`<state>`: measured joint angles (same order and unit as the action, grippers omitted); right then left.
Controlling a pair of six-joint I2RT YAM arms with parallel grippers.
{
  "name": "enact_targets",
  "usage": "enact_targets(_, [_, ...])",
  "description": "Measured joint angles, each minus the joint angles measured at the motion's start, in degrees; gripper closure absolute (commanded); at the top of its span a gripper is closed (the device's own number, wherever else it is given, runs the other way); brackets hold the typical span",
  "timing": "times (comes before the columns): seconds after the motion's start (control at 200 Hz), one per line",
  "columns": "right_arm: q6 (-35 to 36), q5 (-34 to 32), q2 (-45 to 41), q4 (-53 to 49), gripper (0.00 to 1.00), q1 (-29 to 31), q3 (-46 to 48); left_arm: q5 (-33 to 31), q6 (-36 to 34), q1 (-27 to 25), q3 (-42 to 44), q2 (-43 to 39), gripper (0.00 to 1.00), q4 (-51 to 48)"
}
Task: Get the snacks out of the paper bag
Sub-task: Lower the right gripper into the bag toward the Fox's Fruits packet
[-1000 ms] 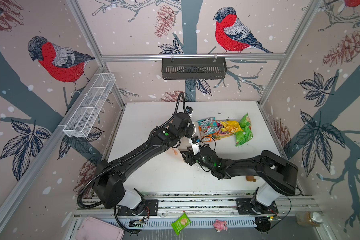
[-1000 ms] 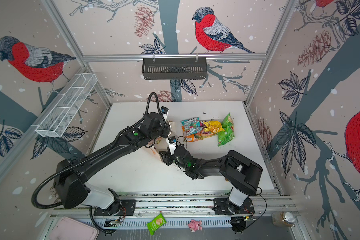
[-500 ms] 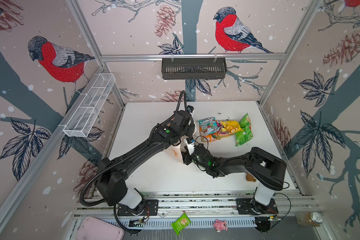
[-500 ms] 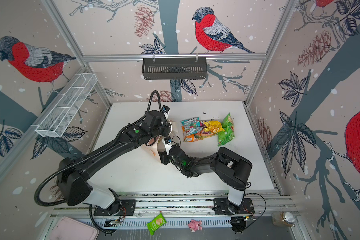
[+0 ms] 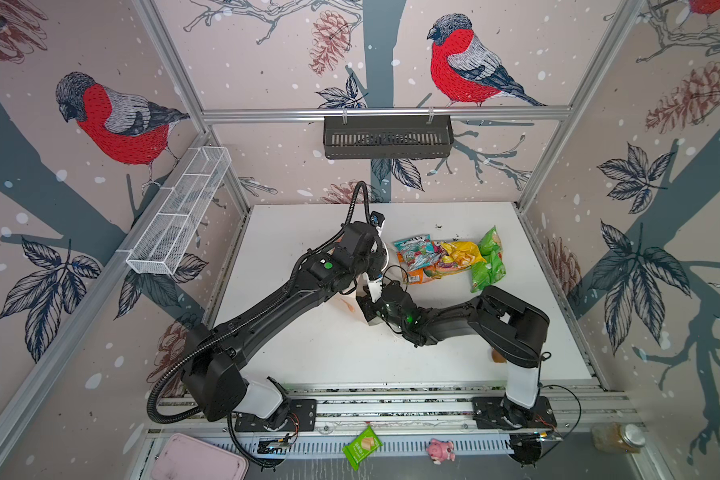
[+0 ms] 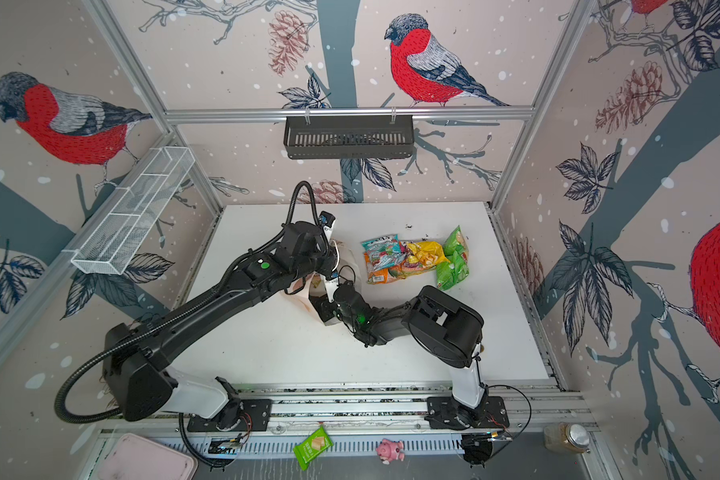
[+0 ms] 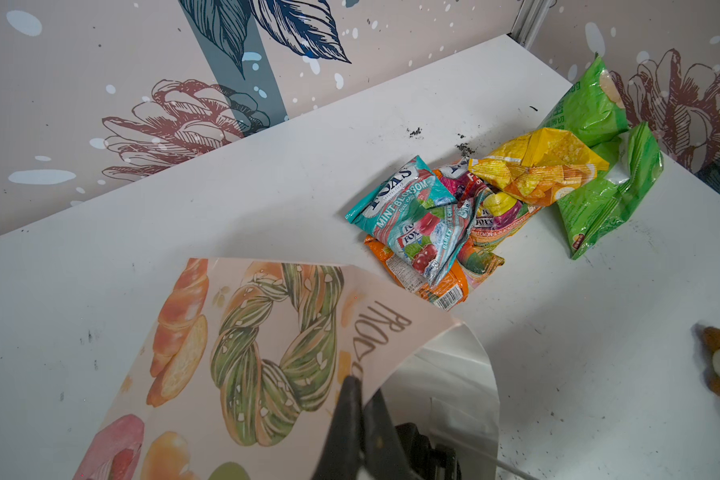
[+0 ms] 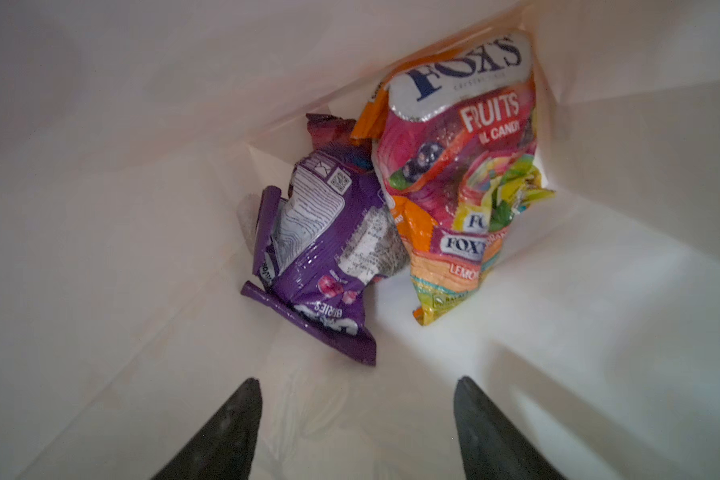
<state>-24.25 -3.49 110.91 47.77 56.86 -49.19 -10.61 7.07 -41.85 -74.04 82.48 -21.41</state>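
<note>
My left gripper [image 7: 359, 392]: pinched tight on paper bag [image 7: 267, 332] rim.
My right gripper [image 8: 357, 380]: jaws spread, holding nothing.
My right wrist [image 5: 393, 301]: just beside left gripper.

Inside the paper bag [image 8: 100, 216], the orange packet [image 8: 454, 166] says "FOX'S" and "FRUITS". The purple packet [image 8: 321, 257] beside it says "BERRIES" upside down and has a small square code. Outside the paper bag, the teal packet [image 7: 404, 199] says "FOX'S MINT BLOSSOM". The bag's side starts "ПРО".
</note>
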Motion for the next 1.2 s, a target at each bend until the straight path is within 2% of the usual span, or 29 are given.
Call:
enact_targets(0.48, [-2.80,-5.31,6.54,-4.00,0.21,-0.28,-9.14,-0.17,-0.48,0.00,0.09,-0.15,1.00,0.11])
enact_targets(0.896, [-4.46,-9.90,13.62,-6.86,0.22,-0.35,-18.40,-0.04,-1.09,0.00,0.28,-0.79,1.00,-0.24])
enact_targets(1.016, [-4.44,-11.80,15.13,-7.91,0.28,-0.37,-20.61,0.46,-1.40,0.00,0.39,-0.92,1.00,-0.26])
enact_targets(1.101, [-4.24,-13.49,15.89,-8.15,0.41,-0.33,-21.62,0.48,-1.46,0.00,0.39,-0.96,1.00,-0.26])
enact_targets(1.201, [-4.02,-14.88,16.61,-8.11,0.51,-0.39,-22.21,0.44,-1.51,0.00,0.39,-1.11,1.00,-0.35])
